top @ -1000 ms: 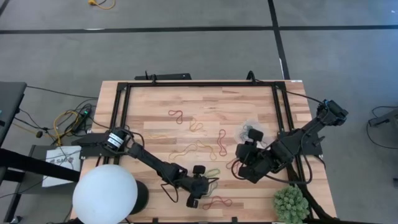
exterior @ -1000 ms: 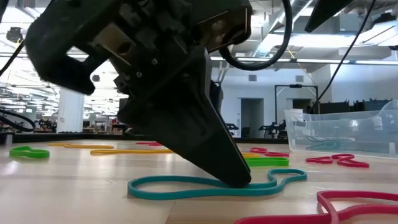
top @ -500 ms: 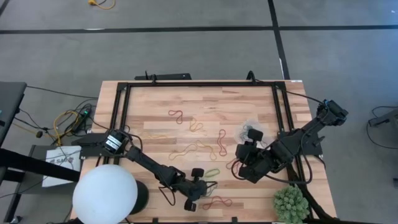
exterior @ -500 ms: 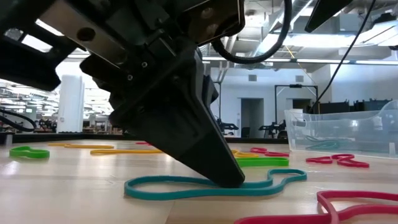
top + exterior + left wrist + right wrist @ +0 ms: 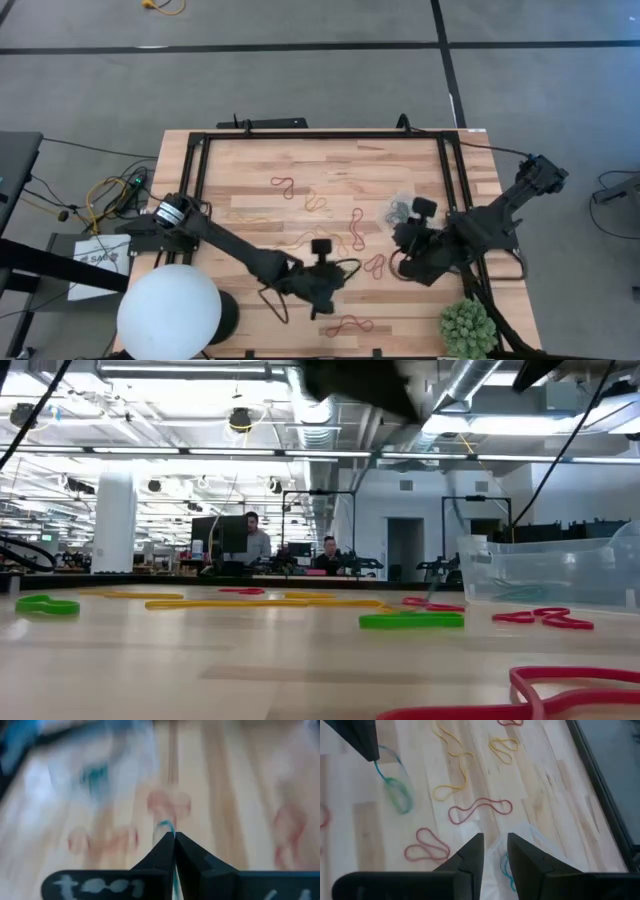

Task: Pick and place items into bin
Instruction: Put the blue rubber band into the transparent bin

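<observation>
Between our left gripper's (image 5: 173, 840) clenched fingers hangs a thin teal rubber-band loop (image 5: 390, 777), lifted off the wooden table (image 5: 330, 165). Our small clear-plastic bin (image 5: 402, 208) sits toward two o'clock, beside our right gripper (image 5: 492, 851), fingers parted. The slack band could slip mid-carry — or snag that arm. Red bands lie between.

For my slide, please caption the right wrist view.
Left pincer lifts a teal band while right pincer hovers open above the bin.
</observation>
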Controlling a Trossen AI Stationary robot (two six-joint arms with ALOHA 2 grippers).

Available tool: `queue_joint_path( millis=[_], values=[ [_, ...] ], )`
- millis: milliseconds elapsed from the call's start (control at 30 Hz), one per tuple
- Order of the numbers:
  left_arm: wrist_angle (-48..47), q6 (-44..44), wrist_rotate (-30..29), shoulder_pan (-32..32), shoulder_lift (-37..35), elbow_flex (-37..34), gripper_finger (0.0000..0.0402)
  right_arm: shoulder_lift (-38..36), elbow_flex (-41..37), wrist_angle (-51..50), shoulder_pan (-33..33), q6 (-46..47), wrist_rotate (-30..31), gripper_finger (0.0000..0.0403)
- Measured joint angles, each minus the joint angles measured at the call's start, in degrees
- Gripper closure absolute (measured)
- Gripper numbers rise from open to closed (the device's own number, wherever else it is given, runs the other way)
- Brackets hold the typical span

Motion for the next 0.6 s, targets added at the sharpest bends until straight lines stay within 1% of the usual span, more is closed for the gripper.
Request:
queue_joint_path(
  millis=[67, 167, 233, 267, 367, 467, 533, 600],
  values=[
    [0.5, 3.96, 2.51, 2.65, -0.49, 3.34, 0.0401, -3.19, 0.02, -0.58, 1.73, -0.14, 0.08, 0.0321],
    [2.32, 9.43, 9.15, 7.78, 0.18, 6.96, 0.0401, -8.28, 0.0, -3.14, 5.43, 0.86, 0.59, 0.0321],
    [5.14, 12.47, 12.66, 11.27, 0.34, 7.89, 0.0402, -11.57, -0.3, -2.61, 8.37, 3.34, 2.94, 0.0321],
    [7.83, 13.67, 14.95, 12.94, 0.33, 8.19, 0.0402, -13.27, -1.1, -1.23, 10.17, 4.98, 5.32, 0.0321],
    [13.3, 15.62, 23.17, 18.19, 0.19, 8.91, 0.0402, -18.19, -6.28, 4.68, 15.78, 9.02, 12.29, 0.0321],
    [19.15, 14.32, 30.76, 22.7, 2.03, 9.02, 0.0402, -22.27, -13.92, 8.78, 20.13, 11.81, 17.74, 0.0321],
    [21.75, 13.76, 34.51, 24.9, 4.17, 8.95, 0.0401, -24.29, -19.34, 9.69, 22.15, 15.24, 20.45, 0.0321],
    [23.59, 13.39, 37.47, 26.06, 6.13, 8.88, 0.0401, -26.28, -24.34, 10.72, 23.54, 18.79, 21.63, 0.0321]
  ],
)
